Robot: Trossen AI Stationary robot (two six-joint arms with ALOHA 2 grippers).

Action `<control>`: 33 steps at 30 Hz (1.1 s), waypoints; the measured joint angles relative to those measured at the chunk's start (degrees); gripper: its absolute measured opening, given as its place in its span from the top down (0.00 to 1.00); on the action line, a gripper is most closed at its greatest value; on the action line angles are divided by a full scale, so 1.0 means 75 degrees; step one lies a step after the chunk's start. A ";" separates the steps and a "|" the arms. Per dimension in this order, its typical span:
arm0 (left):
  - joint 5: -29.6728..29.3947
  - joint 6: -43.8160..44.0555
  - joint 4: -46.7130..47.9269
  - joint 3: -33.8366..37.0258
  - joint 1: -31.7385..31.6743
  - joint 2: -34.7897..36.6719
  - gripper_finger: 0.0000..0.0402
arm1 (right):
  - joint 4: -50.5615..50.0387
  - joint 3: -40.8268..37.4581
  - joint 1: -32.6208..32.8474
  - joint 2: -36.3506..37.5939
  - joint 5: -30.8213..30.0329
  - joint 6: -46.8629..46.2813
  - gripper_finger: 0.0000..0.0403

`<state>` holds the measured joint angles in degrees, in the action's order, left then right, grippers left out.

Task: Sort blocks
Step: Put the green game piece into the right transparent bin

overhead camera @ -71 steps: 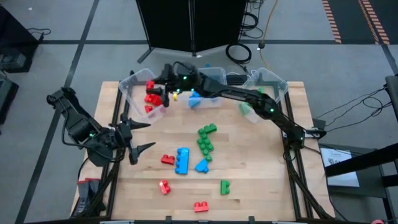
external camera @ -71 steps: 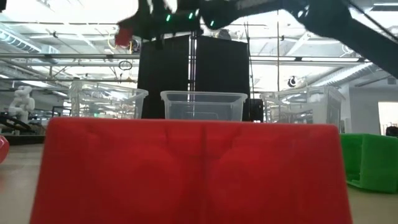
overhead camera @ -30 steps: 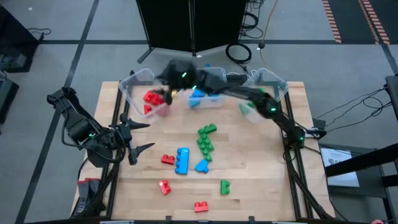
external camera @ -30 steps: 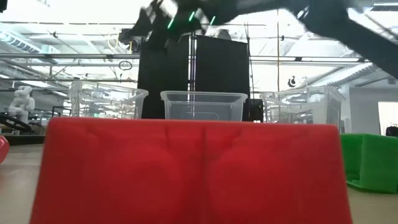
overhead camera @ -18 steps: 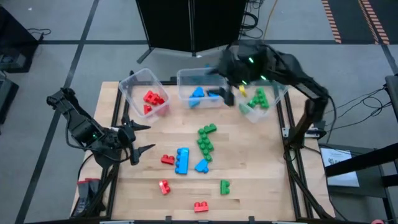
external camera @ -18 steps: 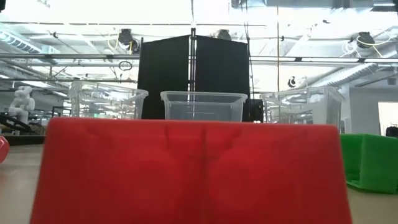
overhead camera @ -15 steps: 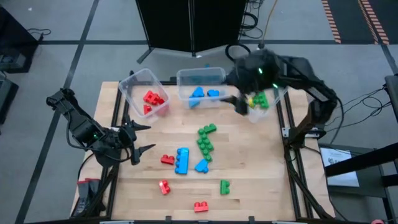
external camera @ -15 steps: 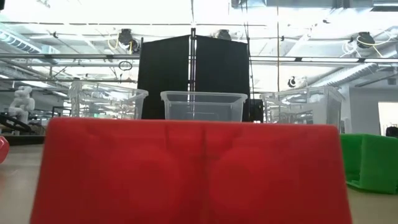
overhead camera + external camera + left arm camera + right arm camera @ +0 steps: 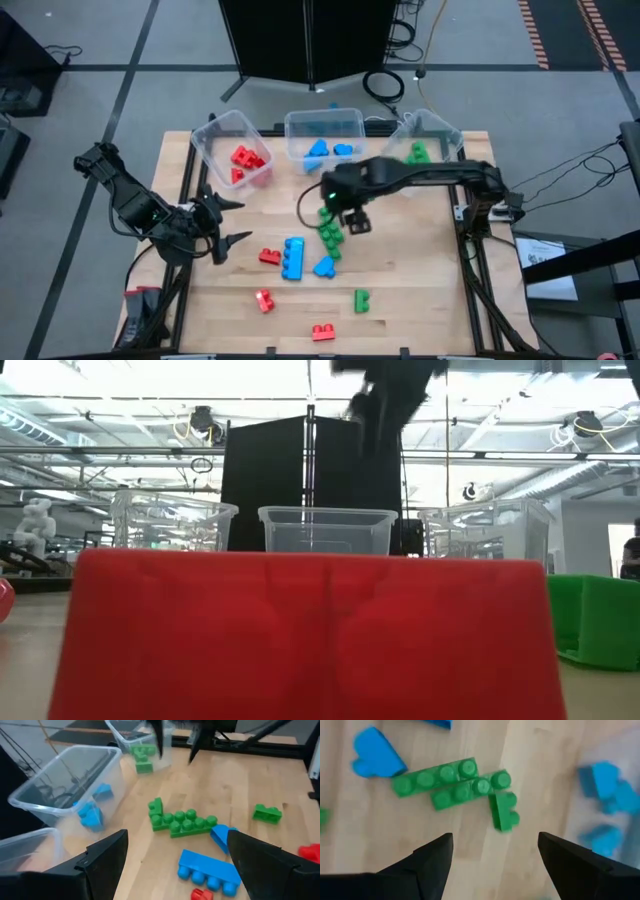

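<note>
Red, blue, green blocks (image 9: 327,229) partly binned; six loose near green cluster. Right gripper (image 9: 352,217) above it, fingers apart, empty; left gripper (image 9: 228,220) apart, idle.

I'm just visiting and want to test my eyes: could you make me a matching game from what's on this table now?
Things:
1. left bin
2. middle bin
3. right bin
4. right tool

Matches:
A. holds blue blocks
B. open, empty, above the loose green blocks
C. holds red blocks
D. holds a green block

Pairs: 1-C, 2-A, 3-D, 4-B
</note>
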<state>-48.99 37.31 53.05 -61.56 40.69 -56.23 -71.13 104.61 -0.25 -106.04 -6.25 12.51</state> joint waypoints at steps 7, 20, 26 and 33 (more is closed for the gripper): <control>0.0175 0.0185 0.0013 0.0000 0.0005 -0.0002 0.16 | 0.1670 -0.0989 -0.0391 -0.0574 0.0053 0.1049 0.29; 0.0367 0.0192 0.0030 0.0000 0.0005 -0.0005 0.16 | 0.1863 -0.0987 -0.1068 -0.2110 0.0649 0.1312 0.29; 0.0367 0.0191 0.0030 0.0001 0.0005 -0.0005 0.16 | 0.1901 -0.0995 -0.1227 -0.2629 0.0678 0.1365 0.33; 0.0369 0.0188 0.0048 0.0002 0.0005 -0.0005 0.16 | 0.1904 -0.0976 -0.1305 -0.2867 0.1006 0.1315 0.59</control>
<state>-46.22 38.72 53.41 -61.55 40.73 -56.27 -56.85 97.29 -10.04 -127.55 1.30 22.37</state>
